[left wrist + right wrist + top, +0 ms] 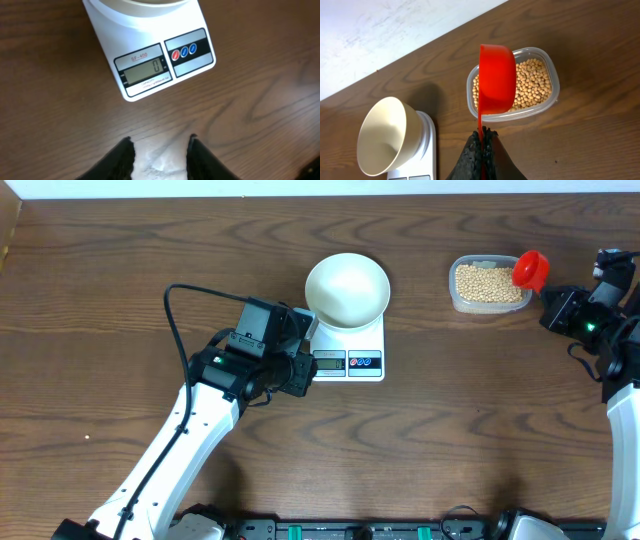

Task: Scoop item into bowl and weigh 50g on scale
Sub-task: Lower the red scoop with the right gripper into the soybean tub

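Right, the dark wooden table (100, 280) is filling the overhead view; the left arm (190, 430), white-shelled, is reaching up from the lower left of the frame toward the centre; the right arm (615, 350) is showing at the right edge.

At centre frame the scale (368, 340) is lying flat on the wood, and the bowl (347, 288) is sitting on its upper end, overhanging the platform; in the left wrist view the display (145, 71) is reading 0, with the round buttons (184, 51) just to its right.

The left gripper (161, 152) is hovering over bare wood near the scale's display end, apart from it; its fingers are standing partly open with a small gap, and they are gripping nothing.

Over in the upper right of the overhead frame the clear tub (453, 285) is resting on the table, well apart from the scale; the beans (488, 283) are lying inside it in a full layer.

The right gripper (481, 145) is pinching tight on the thin handle of the red scoop (496, 77); the cup is hanging over the tub, tilted on its side; whether it is carrying any beans, I cannot tell.
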`<control>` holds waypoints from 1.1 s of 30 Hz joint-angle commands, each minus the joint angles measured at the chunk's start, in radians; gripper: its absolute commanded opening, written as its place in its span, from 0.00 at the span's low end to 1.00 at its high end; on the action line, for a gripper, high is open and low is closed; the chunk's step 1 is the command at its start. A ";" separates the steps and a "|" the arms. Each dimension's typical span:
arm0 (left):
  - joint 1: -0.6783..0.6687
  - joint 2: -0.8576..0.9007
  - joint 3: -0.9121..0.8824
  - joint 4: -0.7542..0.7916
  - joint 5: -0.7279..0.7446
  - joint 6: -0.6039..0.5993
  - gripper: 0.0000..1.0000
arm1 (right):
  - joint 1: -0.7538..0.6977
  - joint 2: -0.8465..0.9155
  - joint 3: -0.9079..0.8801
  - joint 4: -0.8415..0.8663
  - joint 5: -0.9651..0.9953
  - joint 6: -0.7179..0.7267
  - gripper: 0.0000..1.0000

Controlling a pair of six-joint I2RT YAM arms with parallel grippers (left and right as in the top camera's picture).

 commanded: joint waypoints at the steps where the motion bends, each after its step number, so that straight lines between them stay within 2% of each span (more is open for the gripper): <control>1: -0.002 0.008 -0.001 0.000 -0.002 0.009 0.42 | -0.003 -0.008 0.016 0.001 0.004 -0.021 0.01; 4: -0.002 0.008 -0.001 0.000 -0.047 0.009 0.46 | -0.003 -0.008 0.016 0.002 0.004 -0.021 0.01; 8: -0.002 0.008 -0.001 0.001 -0.083 0.009 0.58 | -0.003 -0.008 0.016 0.002 0.004 -0.021 0.01; 11: -0.002 0.008 -0.001 0.001 -0.083 0.009 0.69 | -0.003 -0.008 0.016 -0.001 0.005 -0.021 0.01; 13: -0.002 0.008 -0.001 0.001 -0.083 0.009 0.82 | -0.003 -0.008 0.016 -0.001 0.005 -0.021 0.01; 14: -0.002 0.008 -0.001 0.001 -0.083 0.009 0.84 | -0.003 -0.008 0.016 -0.001 0.005 -0.021 0.01; 18: -0.002 0.008 -0.001 0.020 -0.083 0.009 0.86 | -0.003 -0.008 0.016 -0.001 0.005 -0.021 0.01; 21: -0.002 0.008 -0.001 0.027 -0.083 0.009 0.93 | -0.003 -0.008 0.016 -0.001 0.005 -0.021 0.01; 33: -0.002 0.008 -0.001 0.027 -0.083 0.009 0.94 | -0.002 -0.008 0.016 -0.031 0.027 -0.022 0.01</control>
